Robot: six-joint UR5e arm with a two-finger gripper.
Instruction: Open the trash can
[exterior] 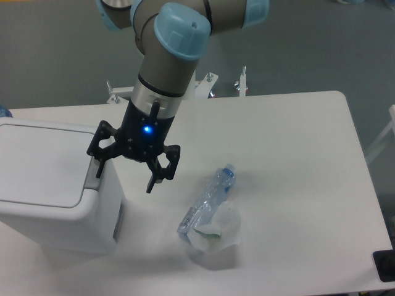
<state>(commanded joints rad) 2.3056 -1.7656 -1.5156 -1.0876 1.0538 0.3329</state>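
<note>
**Gripper lines up over the push tab**

Fixed camera, the only view: the trash can (46,185) sits at the left edge of the desk (296,154), flat lid down, not yet open. Its grey push tab (92,174) runs along the right rim, long axis front to back. The gripper (123,176) hangs right at that rim, jaws spread wide and pinching nothing. One finger drops in front of the tab, the other hangs over bare desk to the right. Whether that finger touches the tab, I cannot tell. So the tab lies at the left side of the jaws, just below; my read is the next move is a short press downward there. The crushed clear bottle (207,200) and a crumpled white wrapper (216,234) lie together to the right.
</note>
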